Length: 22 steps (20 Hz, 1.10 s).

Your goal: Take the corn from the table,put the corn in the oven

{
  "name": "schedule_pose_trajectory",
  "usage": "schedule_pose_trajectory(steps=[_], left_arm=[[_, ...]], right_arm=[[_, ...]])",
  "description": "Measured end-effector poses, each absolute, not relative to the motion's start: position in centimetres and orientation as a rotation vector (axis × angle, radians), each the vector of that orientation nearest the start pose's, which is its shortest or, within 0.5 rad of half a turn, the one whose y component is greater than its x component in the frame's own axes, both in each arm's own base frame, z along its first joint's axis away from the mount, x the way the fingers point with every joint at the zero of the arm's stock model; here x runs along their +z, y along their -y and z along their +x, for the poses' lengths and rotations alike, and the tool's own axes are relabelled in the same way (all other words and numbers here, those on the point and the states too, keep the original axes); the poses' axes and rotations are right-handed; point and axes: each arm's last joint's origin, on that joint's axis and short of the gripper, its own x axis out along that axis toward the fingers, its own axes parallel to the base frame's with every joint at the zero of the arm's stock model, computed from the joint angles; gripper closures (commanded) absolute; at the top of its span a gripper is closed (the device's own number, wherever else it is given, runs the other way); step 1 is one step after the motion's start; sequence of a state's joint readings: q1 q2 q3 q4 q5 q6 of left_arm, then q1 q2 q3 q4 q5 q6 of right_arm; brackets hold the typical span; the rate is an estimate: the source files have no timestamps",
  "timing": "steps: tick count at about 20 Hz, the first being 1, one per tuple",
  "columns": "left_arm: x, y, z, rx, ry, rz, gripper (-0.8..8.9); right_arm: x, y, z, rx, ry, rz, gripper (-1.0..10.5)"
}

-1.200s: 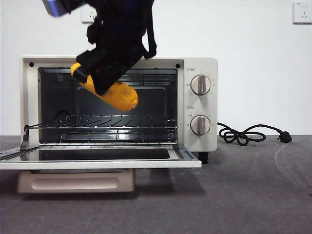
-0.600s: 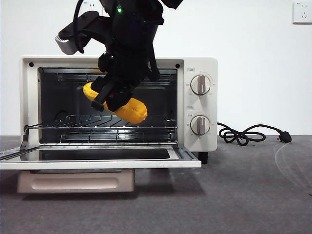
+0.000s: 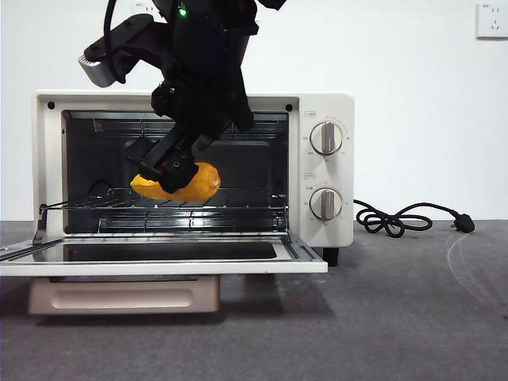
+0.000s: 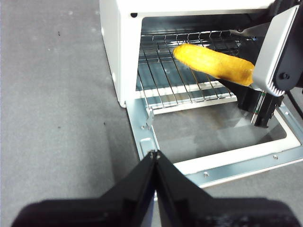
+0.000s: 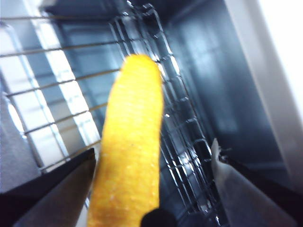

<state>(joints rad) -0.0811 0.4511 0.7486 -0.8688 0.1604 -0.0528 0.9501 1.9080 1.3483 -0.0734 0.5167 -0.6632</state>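
The glossy yellow-orange corn cob (image 3: 176, 184) lies on the wire rack (image 3: 222, 200) inside the cream toaster oven (image 3: 317, 107), at 9 o'clock from its 2 knobs. The right hand (image 5: 151, 189) stands wide around it; the left hand (image 4: 155, 161) is closed, empty. The cob looks stiff, light and slippery: grip mid-body.

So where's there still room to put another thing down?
The wire rack has bare bars between the corn and the right inner wall of the oven. The open door is bare. The table is free in front, up to the cord. The rack's left-middle is crowded: the right end effector is there with the corn.
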Motion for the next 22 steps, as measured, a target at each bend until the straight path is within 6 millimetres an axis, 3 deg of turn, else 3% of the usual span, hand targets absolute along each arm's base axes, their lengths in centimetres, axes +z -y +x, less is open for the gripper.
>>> schedule_pose_trajectory(steps=[3,7,11,17,22], left_arm=[[30.1,1.1,8.3,-0.214,-0.515,-0.07,8.18],[30.3,1.2,9.1,-0.213,-0.495,-0.069,8.18],[30.2,1.2,10.7,-0.196,-0.509,-0.038,8.18],[29.0,1.0,14.8,-0.255,-0.593,-0.074,8.2],[26.7,-0.7,17.9,-0.313,-0.738,-0.22,8.2]], right_arm=[[21.8,-34.0,24.7,0.547,-0.334,-1.062,5.4],[22.0,-35.5,21.9,0.559,-0.318,-1.08,5.4],[24.0,-35.5,18.3,0.579,-0.343,-1.04,5.4],[28.5,-32.8,12.5,0.628,-0.437,-0.916,8.0],[33.1,-28.3,9.7,0.664,-0.475,-0.805,9.6]])
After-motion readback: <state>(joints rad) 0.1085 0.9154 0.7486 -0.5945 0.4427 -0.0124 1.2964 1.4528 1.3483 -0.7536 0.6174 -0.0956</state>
